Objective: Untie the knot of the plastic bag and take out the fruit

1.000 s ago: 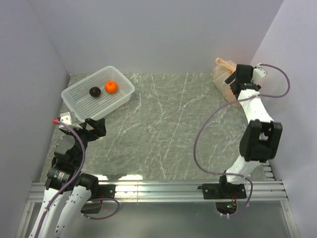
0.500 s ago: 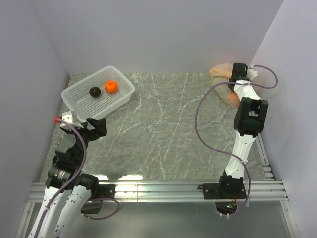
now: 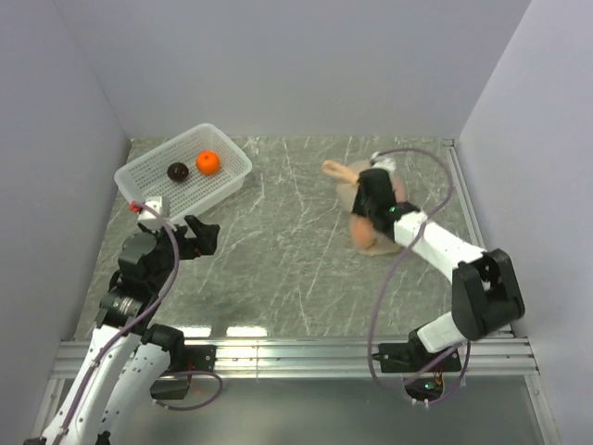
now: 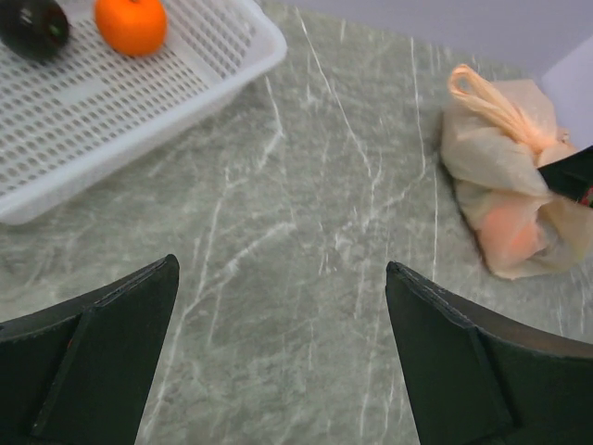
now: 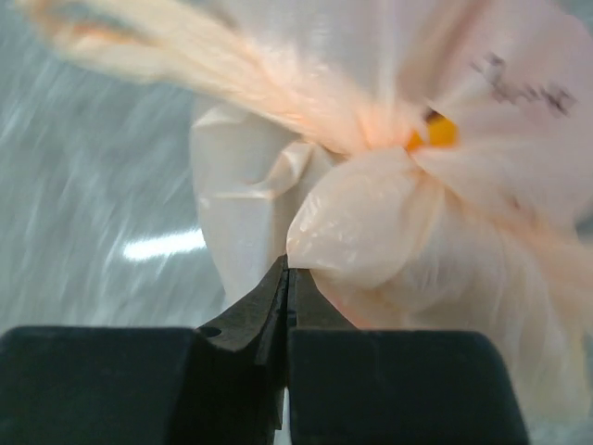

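Note:
The peach plastic bag [image 3: 369,237] lies on the marble table right of centre, its tied handles [image 3: 336,169] pointing to the far left. The knot [image 4: 536,139] is a twisted bunch where the handles meet the bag's body. An orange glow of fruit [image 4: 508,228] shows through the plastic; the rest of the fruit is hidden inside. My right gripper [image 3: 372,198] sits on top of the bag, shut, with a fold of the plastic bag [image 5: 371,222] pinched at its tips [image 5: 288,269]. My left gripper [image 3: 206,232] hangs open over bare table [image 4: 281,264], well left of the bag.
A white mesh basket [image 3: 146,174] stands at the far left, holding a tangerine [image 3: 208,163] and a dark brown round fruit [image 3: 178,171]. Grey walls close in the table on the left, back and right. The right arm's cable [image 3: 384,278] loops over the table's near right.
The right gripper shut on the bag at the far right corner and pulled it left and nearer, towards mid-table. The left gripper swung slightly right.

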{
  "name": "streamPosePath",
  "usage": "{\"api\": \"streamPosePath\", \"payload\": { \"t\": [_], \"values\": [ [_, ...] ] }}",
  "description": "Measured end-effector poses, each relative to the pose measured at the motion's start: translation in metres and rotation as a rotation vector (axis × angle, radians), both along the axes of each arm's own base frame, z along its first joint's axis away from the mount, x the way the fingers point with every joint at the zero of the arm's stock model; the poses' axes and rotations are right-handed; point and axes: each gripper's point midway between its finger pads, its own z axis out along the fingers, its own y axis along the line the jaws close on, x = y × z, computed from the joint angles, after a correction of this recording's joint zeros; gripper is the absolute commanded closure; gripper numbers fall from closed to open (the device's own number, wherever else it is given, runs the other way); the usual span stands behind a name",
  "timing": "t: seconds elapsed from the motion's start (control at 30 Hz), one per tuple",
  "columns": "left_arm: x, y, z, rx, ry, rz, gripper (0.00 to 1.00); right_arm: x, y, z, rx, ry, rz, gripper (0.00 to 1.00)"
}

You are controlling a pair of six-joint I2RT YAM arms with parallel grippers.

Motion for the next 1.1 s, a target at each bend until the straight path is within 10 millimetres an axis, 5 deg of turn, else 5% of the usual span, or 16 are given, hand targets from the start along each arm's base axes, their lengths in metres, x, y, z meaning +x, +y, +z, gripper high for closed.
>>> {"api": "streamPosePath", "payload": {
  "t": [0.2, 0.37, 0.47, 0.5, 0.53, 0.63, 0.87, 1.1],
  "values": [
    [0.007, -0.026, -0.031, -0.006, 0.136, -0.121, 0.01, -0.104, 0.112, -0.029, -0.1, 0.022, 0.458, 1.0],
    [0.002, -0.041, -0.038, -0.052, 0.197, -0.191, 0.01, -0.187, 0.17, -0.037, -0.16, 0.013, 0.774, 1.0],
    [0.001, -0.048, -0.027, -0.086, 0.188, -0.226, 0.01, -0.208, 0.173, -0.037, -0.151, 0.037, 0.775, 0.89],
    [0.001, -0.052, -0.025, -0.1, 0.186, -0.239, 0.01, -0.208, 0.168, -0.038, -0.144, 0.047, 0.741, 0.8],
    [0.001, -0.056, -0.023, -0.113, 0.187, -0.254, 0.01, -0.209, 0.161, -0.039, -0.133, 0.054, 0.699, 0.58],
    [0.0, -0.071, -0.029, -0.14, 0.227, -0.302, 0.01, -0.213, 0.137, -0.045, -0.112, 0.072, 0.588, 0.38],
    [-0.014, -0.127, -0.062, -0.119, 0.382, -0.428, 0.01, -0.215, 0.12, -0.02, -0.006, -0.005, 0.489, 0.32],
    [-0.002, -0.174, -0.057, -0.006, 0.388, -0.44, 0.02, -0.205, 0.13, -0.008, -0.009, -0.061, 0.515, 0.29]
  ]
}}
